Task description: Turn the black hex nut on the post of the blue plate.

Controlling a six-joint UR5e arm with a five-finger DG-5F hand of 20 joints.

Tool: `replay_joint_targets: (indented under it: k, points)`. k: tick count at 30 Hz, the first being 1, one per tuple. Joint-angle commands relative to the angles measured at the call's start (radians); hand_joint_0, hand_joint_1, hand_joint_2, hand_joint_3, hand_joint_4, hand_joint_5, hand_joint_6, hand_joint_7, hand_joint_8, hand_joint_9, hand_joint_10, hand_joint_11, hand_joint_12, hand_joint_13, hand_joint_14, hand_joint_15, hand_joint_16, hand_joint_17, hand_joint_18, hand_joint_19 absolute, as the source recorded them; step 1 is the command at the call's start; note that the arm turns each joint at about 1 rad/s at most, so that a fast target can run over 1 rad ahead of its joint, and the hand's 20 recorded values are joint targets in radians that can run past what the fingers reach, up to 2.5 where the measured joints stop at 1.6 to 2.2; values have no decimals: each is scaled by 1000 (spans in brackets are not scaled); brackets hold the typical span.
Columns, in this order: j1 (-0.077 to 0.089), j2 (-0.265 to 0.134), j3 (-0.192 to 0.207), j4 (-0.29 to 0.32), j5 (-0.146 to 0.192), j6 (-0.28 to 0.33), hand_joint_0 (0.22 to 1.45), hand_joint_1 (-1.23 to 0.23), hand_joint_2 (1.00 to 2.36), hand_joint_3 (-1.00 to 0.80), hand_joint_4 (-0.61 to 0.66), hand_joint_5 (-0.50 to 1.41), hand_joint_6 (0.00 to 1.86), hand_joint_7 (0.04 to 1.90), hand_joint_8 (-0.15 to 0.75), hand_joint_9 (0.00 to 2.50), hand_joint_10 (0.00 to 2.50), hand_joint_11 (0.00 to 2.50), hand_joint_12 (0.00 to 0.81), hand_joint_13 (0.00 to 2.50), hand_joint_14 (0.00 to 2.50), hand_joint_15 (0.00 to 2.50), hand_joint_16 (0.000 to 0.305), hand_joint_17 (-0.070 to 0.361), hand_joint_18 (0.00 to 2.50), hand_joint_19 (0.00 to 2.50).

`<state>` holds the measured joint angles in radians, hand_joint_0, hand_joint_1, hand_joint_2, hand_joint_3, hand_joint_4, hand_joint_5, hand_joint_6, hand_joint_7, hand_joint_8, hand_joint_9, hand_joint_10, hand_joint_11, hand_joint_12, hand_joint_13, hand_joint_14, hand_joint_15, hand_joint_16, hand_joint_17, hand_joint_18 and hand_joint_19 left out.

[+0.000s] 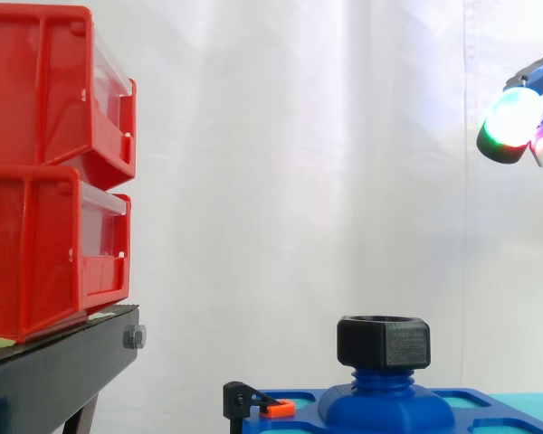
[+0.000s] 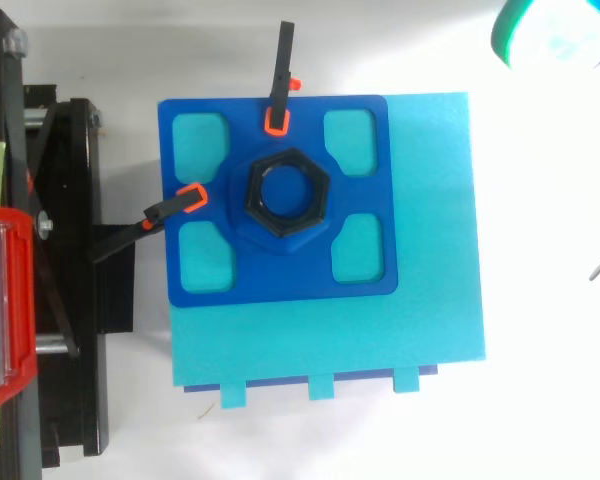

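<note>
— What is hanging at the back?
— A white curtain [image 1: 299, 136] is hanging in soft vertical folds, and even light is falling across it.
— And what is standing on the left?
— Two red bins [image 1: 36, 172] are sitting stacked one on the other, their clear fronts facing right. They are resting on a black stand [image 1: 54, 371], which is showing a silver bolt [image 1: 134, 337] at its end.
— And lower down?
— A cyan counter [image 2: 430, 250] is lying just beside the stand, with white ground showing around it.
</note>
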<state>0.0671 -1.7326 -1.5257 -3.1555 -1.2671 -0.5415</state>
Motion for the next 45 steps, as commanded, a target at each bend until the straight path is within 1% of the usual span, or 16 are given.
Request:
replay_joint_targets:
  k: [1,23,27,28,30,35,38,40,41,42,44,45]
  points:
    - [0,-1,1,0,0,0,538,-507,1002,-479,185,-218,503,851,349,703,10,334,402,1077,19,820,66,147,823,682]
    - [-1,1,1,-8,-3,0,539,-507,1002,-480,191,-218,503,849,350,703,10,331,404,1091,19,828,66,147,825,681]
    - [-1,1,1,-9,-2,0,539,-507,1002,-479,188,-218,503,848,351,705,10,335,398,1091,20,845,66,148,830,689]
    - [0,1,1,-9,2,2,539,-507,1002,-479,190,-218,503,852,351,705,11,336,407,1093,20,832,66,148,831,680]
    - [-1,1,1,-18,2,3,539,-507,1002,-479,189,-218,503,853,352,704,12,338,401,1096,20,839,66,148,832,678]
    - [2,-1,1,-8,0,5,540,-507,1002,-478,192,-218,503,853,355,705,10,334,403,1093,21,834,66,148,836,681]
    - [10,-8,-1,8,2,2,540,-506,1003,-478,190,-217,503,854,352,706,10,336,403,1093,20,835,66,147,837,690]
    - [25,-16,-1,37,9,6,540,-507,1002,-477,190,-217,503,853,352,707,10,336,403,1095,19,831,65,147,839,687]
    - [28,-16,-1,48,15,2,540,-507,1002,-476,190,-217,503,853,351,705,11,336,406,1095,19,828,65,147,839,679]
    - [39,-16,1,80,40,0,540,-507,1003,-473,190,-217,503,849,352,703,13,333,406,1096,19,828,65,147,838,689]
    - [51,-22,-1,120,77,-8,540,-507,1003,-476,191,-218,503,854,351,703,10,339,404,1096,19,824,65,147,839,690]
    - [51,-22,-1,120,77,-8,541,-506,1002,-477,190,-217,503,849,351,703,11,343,403,1094,20,836,65,146,839,690]
